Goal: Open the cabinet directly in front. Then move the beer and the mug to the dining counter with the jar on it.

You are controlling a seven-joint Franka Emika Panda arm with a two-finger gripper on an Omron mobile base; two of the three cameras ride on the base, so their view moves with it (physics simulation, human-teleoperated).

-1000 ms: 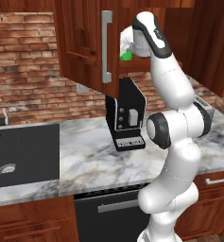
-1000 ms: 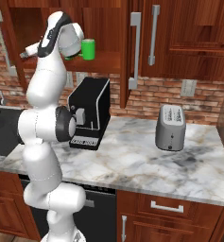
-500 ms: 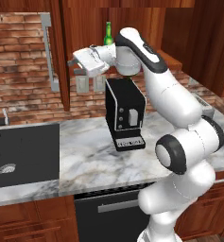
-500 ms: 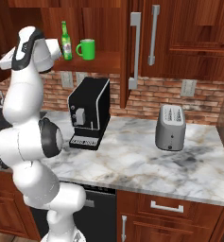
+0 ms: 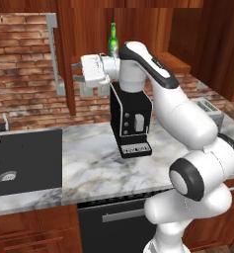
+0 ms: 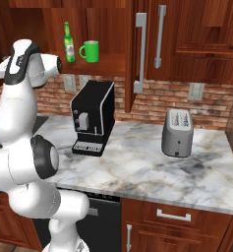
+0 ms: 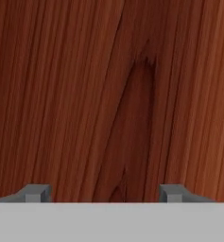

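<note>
Marble surface (image 5: 94,163) comes nearest, with the black coffee machine (image 5: 131,118) standing on it; take that machine as the landmark. Left of it in the left base view, a black sink (image 5: 19,158) is sunk into the surface. Right of it in the right base view stands a grey toaster (image 6: 177,132), well apart. Above and left of the machine, the hand (image 5: 75,71) reaches sideways, its fingers spread and holding nothing. Through the hand view the two tips stand wide apart, close to a plain panel of red-brown wood.

Farther back, above the machine, the cabinet (image 6: 96,29) stands with its doors swung open, one door's grey bar handle (image 6: 139,51) hanging to the machine's right. Inside, on the shelf, the beer (image 6: 68,42) stands upright, and the mug (image 6: 90,51) sits just beside it on the right, handle toward the bottle, the two apart. Behind the machine runs a red brick wall (image 5: 19,74).
</note>
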